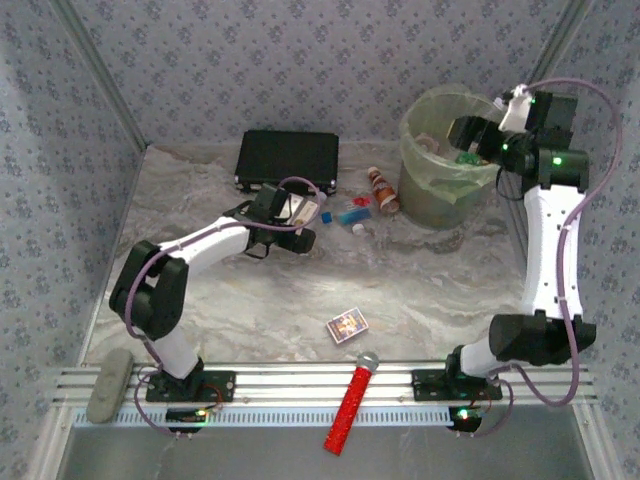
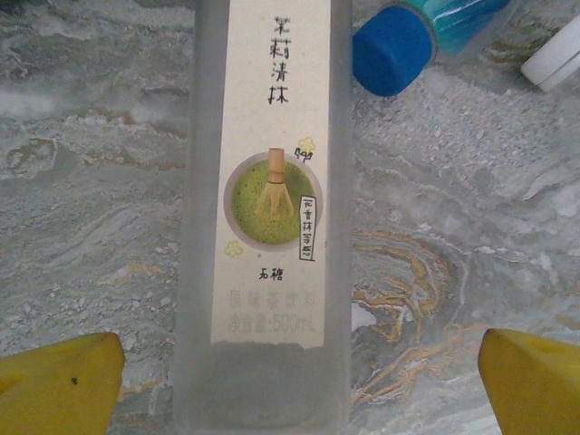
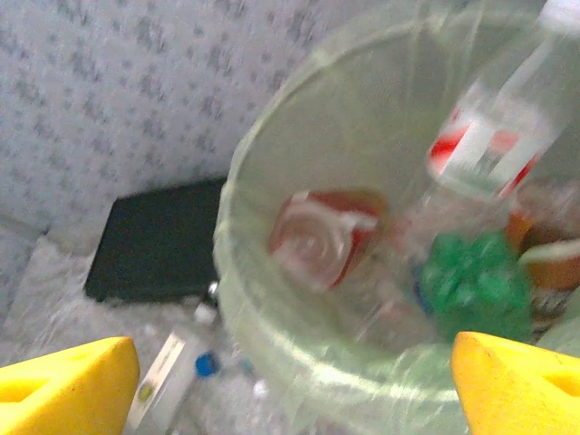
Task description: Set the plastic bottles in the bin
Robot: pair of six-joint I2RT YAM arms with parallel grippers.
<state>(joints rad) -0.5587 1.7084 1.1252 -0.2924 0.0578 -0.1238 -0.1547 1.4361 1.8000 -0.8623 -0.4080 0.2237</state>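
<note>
**Left claw** [image 2: 294, 385]: released, jaws spread wide, with one yellow fingertip [image 2: 59, 381] on each side of a frosted bottle [image 2: 267, 227] that lies flat on the counter [image 2: 100, 181].
- The bottle runs straight ahead from the claw, and its near end is centred in the gap.
- Bare counter shows between the bottle and each fingertip. No contact is visible.
- Judgement: the claw is squared across the bottle's narrow width so that closing would pinch its two long sides. This is the approach to a pick, and no grip has been made yet.
- A blue-capped bottle [image 2: 391, 50] lies ahead and to the right of the claw, near the frosted bottle but apart from it.

**Right claw** [image 3: 294, 381]: released and empty, held above the near rim of the bin [image 3: 245, 272], whose opening lies ahead and below.
- Judgement: this position suits dropping a bottle into the bin.
- Inside the bin, an orange-brown bottle [image 3: 322, 236] lies straight ahead of the claw and a green bottle [image 3: 476, 281] to the right.
- Further right is a clear bottle with a red-and-white label [image 3: 494, 136]. It is blurred, so I cannot tell whether it is resting or falling.

**Outstanding:** in the overhead view a stray orange-brown bottle [image 1: 382, 188] lies on the counter beside the bin's base, between the two claws. Judgement: the task is partly done, and several bottles are yet to be binned.
</note>
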